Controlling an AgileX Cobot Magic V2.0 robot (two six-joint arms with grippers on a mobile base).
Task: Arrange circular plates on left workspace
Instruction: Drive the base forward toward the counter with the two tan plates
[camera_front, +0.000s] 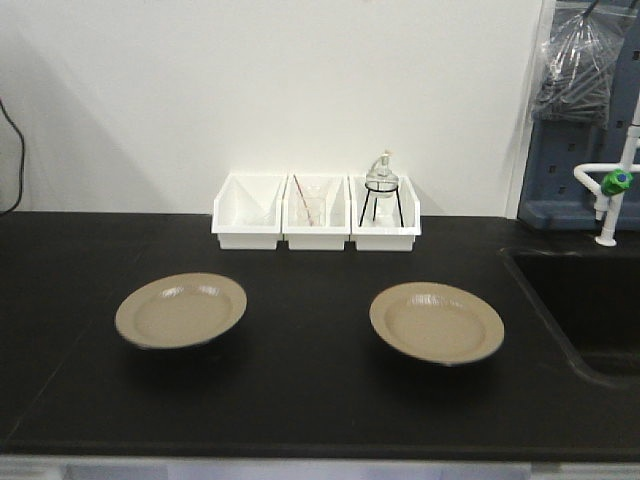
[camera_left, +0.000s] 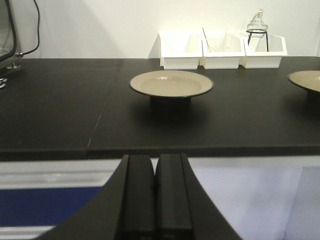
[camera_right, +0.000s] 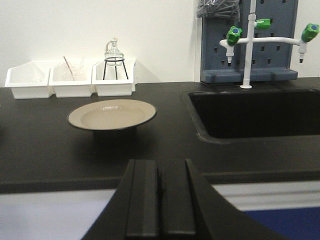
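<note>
Two round tan plates with dark rims lie on the black bench top (camera_front: 300, 400). The left plate (camera_front: 181, 310) also shows in the left wrist view (camera_left: 171, 83). The right plate (camera_front: 437, 322) shows in the right wrist view (camera_right: 112, 114) and at the left wrist view's right edge (camera_left: 306, 80). My left gripper (camera_left: 155, 165) is shut and empty, in front of and below the bench edge, facing the left plate. My right gripper (camera_right: 161, 170) is shut and empty, at the bench's front edge, facing the right plate. Neither gripper shows in the front view.
Three white bins (camera_front: 316, 211) stand in a row against the back wall; the right one holds a glass flask on a black stand (camera_front: 381, 185). A recessed black sink (camera_front: 590, 300) lies at the right, with a white tap with green knobs (camera_front: 612, 190).
</note>
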